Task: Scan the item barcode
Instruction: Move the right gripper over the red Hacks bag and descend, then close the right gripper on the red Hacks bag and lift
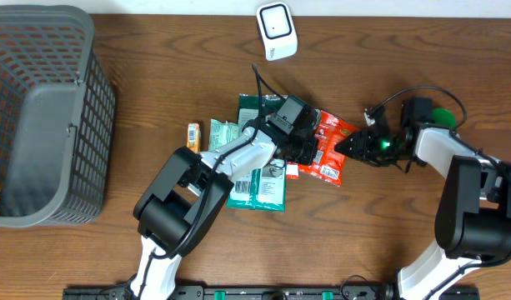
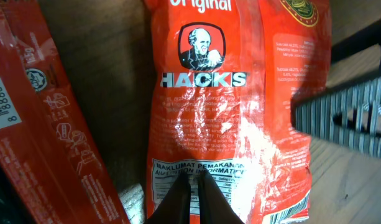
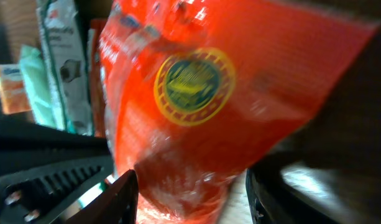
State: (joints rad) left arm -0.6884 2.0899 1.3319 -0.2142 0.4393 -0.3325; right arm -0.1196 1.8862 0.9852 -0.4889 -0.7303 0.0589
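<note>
Packet point(image 2: 227, 124) of red candy is found near the middle of the worktop point(image 1: 405, 50), at the right side of a pile of green packets point(image 1: 259, 187), with its printed face up.

The left claw point(image 2: 190, 202) is closed to a narrow point with nothing held, and its tip is placed over the near end of the packet. The right claw point(image 3: 191, 190) is set about half wide with the right edge of the packet between its fingers. The edge is not pinched yet, though that view is blurred.

For a good scan, the edge should be gripped firmly before the packet is lifted, and the thin foil should not be crumpled. A barcode is seen on the face shown, so it is judged that the packet need not be turned over. The code should then be held flat toward the white scanner point(image 1: 277, 32) at the far side.

"HACKS" and "Original" can be read on the packet, with "MAKLUMAT PEMAKANAN" and "NUTRITION INFORMATION" lower down. A round yellow and green seal is seen too. On a second red packet point(image 2: 47, 143) just to the left, digits are printed along the edge.
</note>
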